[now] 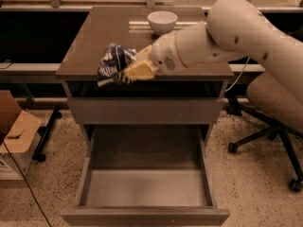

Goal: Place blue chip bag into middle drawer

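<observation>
The blue chip bag (112, 63) is a crinkly dark-blue bag with white markings. It hangs just above the front left edge of the brown cabinet top (90, 41). My gripper (127, 72) comes in from the right on the white arm and is shut on the bag's right side. Its tan fingers (137, 68) clamp the bag. The middle drawer (144, 187) is pulled wide open below, with a plain grey floor and nothing in it. The bag is above and behind the drawer opening.
A white bowl (162, 21) stands at the back of the cabinet top. A closed flat drawer front (144, 110) sits above the open drawer. A cardboard box (14, 131) is on the floor at left. An office chair (274, 103) stands at right.
</observation>
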You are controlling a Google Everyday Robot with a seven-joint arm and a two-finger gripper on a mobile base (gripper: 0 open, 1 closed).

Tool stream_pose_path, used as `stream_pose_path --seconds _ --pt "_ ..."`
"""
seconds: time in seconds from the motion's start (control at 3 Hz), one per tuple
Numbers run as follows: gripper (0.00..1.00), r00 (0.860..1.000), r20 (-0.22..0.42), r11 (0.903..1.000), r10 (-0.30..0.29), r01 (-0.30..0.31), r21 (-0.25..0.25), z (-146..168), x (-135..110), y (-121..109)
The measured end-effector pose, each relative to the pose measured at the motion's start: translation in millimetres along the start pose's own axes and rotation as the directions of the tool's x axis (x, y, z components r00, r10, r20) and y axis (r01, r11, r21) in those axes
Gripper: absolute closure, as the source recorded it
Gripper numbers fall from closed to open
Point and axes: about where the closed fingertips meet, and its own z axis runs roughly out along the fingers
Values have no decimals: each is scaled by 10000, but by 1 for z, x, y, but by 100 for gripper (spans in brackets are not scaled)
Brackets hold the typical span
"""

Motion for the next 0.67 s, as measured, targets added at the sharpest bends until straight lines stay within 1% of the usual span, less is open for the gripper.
stream_pose_path --seconds 0.33,0.67 --pt "100 9976 -617 9979 323 -356 -539 -47 53 54" --pt "100 9730 -1512 9792 1742 -1873 -777 -62 126 91"
